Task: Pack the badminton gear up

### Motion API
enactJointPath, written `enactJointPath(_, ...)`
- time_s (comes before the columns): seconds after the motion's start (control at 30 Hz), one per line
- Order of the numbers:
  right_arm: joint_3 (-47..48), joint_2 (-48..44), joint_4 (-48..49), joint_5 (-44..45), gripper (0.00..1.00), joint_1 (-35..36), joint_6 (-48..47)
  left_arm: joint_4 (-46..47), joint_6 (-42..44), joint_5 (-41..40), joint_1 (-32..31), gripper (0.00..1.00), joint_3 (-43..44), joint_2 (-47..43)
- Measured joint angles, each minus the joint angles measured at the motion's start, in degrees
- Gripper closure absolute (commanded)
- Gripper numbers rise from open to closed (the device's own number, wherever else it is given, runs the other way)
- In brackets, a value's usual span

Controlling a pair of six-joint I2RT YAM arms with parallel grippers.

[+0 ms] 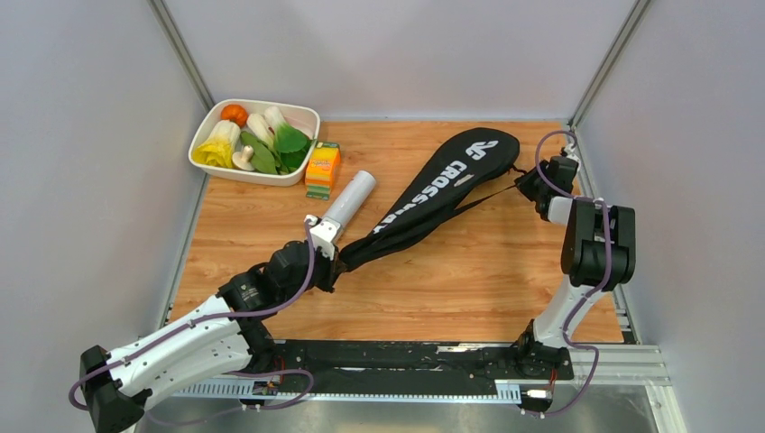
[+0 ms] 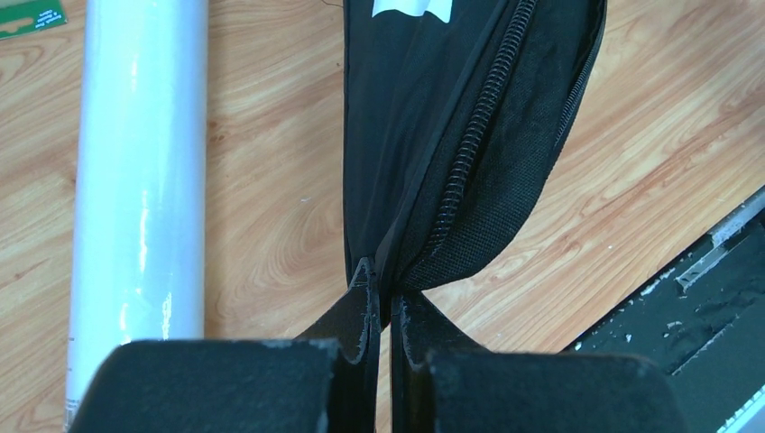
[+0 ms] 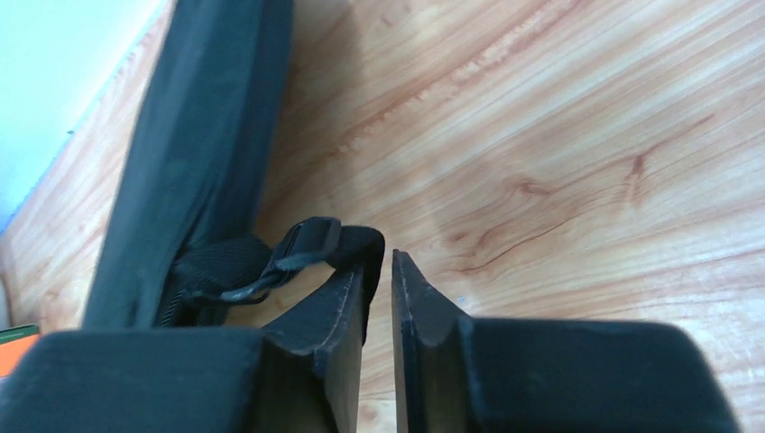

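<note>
The black CROSSWAY bag [image 1: 442,185] lies slantwise across the desk [image 1: 469,280]. Its narrow end is pinched in the left hand [image 2: 383,302], right at the zipper [image 2: 469,153]. We judge the bag soft and limp: it will sag and fold, so the seams, the zipper edge or the strap [image 3: 221,262] are the sure holds. The right hand [image 3: 377,271] sits at the wide end, almost pressed together beside the buckle [image 3: 307,242]; we cannot tell whether it grips anything. The long white tube [image 1: 350,198] lies just beside the bag, looking stiff, slick and ready to roll.
</note>
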Motion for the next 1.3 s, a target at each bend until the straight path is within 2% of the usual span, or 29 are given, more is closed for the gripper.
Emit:
enactJointPath(0.2, 0.9, 3.4, -1.4, -3.0, 0.56, -0.1, -0.1, 0.0, -0.5, 0.7, 0.0, 1.00, 0.0, 0.0)
enactJointPath(0.33, 1.0, 2.7, -2.8, -4.7, 0.50, 0.0, -1.4, 0.0, -0.7, 1.1, 0.1, 1.00, 0.2, 0.0)
enactJointPath(0.5, 0.6, -2.2, -5.7, -5.5, 0.53, -0.1, -5.1, -0.3, -1.1, 1.4, 0.1, 1.00, 0.9, 0.1)
enactJointPath(0.7, -0.2, -7.6, -4.1, -8.1, 0.57, 0.2, -11.8, -0.3, -1.3, 1.9, 0.1, 1.00, 1.0, 0.2)
enactJointPath(0.9, -1.8, -8.1, -2.8, -11.4, 0.63, 1.8, -19.1, -0.6, -1.4, 2.6, 0.1, 1.00, 1.6, 0.5)
enactJointPath(1.07, -1.8, -8.1, -3.0, -10.6, 0.59, 3.8, -22.3, -0.9, -1.4, 2.8, 0.1, 1.00, 2.5, 0.8)
enactJointPath(1.3, -1.7, -8.3, -3.2, -8.6, 0.62, 7.4, -25.4, -1.3, -1.4, 2.8, 0.1, 1.00, 2.9, 0.9)
